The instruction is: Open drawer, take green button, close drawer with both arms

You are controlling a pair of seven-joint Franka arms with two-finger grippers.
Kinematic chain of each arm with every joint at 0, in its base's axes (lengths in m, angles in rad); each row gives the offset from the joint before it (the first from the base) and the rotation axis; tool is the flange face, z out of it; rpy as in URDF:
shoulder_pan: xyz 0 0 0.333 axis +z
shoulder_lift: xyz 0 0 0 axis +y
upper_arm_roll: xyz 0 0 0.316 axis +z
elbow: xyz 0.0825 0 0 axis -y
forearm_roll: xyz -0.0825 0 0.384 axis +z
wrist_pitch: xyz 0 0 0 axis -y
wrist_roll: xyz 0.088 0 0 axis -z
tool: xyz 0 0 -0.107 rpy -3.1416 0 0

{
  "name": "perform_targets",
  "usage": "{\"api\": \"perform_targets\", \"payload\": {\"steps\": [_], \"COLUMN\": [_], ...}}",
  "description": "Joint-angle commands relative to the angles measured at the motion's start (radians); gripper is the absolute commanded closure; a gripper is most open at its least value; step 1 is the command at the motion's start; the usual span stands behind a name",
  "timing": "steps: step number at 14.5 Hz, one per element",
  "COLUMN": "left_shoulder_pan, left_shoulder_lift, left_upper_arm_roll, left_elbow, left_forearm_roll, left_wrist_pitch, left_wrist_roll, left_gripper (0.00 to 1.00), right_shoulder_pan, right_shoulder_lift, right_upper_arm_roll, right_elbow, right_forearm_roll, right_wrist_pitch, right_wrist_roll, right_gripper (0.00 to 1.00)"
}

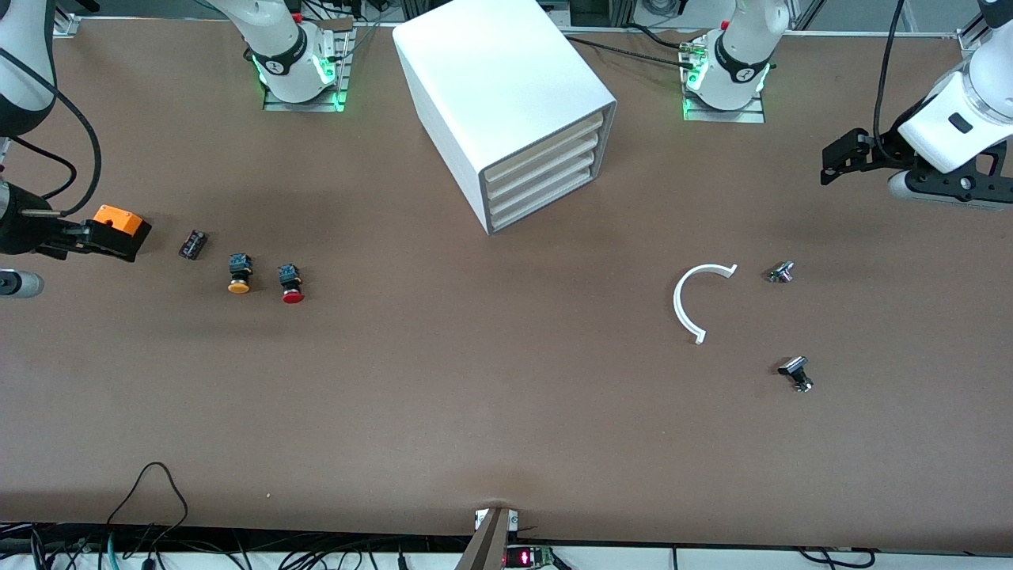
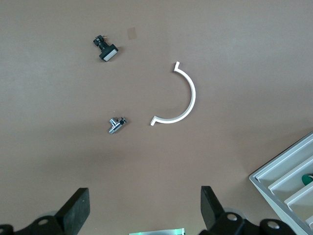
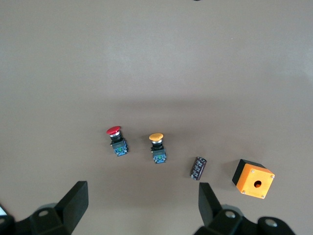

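The white cabinet stands at the table's middle, near the arms' bases, with all four drawers shut. The drawer is the bottommost cream strip. I see no button I can be sure of; only a speck of green shows in a gap between the drawer fronts. My left gripper hangs open and empty over the left arm's end of the table. Over the right arm's end, my right gripper is open and empty too.
A red-capped button, a yellow-capped button, a small dark cylinder and an orange box lie toward the right arm's end. Toward the left arm's end lie a white arc and two small metal parts.
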Motion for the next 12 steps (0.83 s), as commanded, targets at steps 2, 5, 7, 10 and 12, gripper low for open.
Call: {"api": "perform_targets", "payload": {"steps": [2,5,7,10,12], "left_shoulder_pan": [-0.009,-0.01,-0.01,-0.009,-0.004], "left_shoulder_lift": [0.038,0.066,0.094,0.162,0.196], "left_upper_arm_roll": [-0.002,-0.001,-0.001,0.001,0.002], "left_elbow": [0.059,0.06,0.059,0.059,0.046], "left_forearm_roll": [0.028,0.03,0.031,0.03,0.018], "left_wrist_pitch": [-0.043,-0.044,-0.043,-0.043,-0.049], "left_wrist_roll": [-0.013,-0.009,-0.009,-0.006,0.002], "left_gripper": [0.0,0.0,0.0,0.0,0.0], "right_shoulder_pan": [-0.002,-0.013,-0.007,0.001,0.001], "right_shoulder_lift": [-0.009,-0.009,-0.009,-0.009,-0.01], "right_upper_arm_roll": [0.005,0.003,0.003,0.006,0.006], "right_elbow": [-0.005,-0.006,-0.003,-0.002,-0.002], "right_forearm_roll": [0.007,0.016,0.019,0.021,0.021], "right_wrist_pitch": [-0.004,-0.006,0.002,0.0,0.002], "right_wrist_roll": [0.008,0.006,0.005,0.006,0.006], "right_gripper": [0.0,0.0,0.0,0.0,0.0]}}
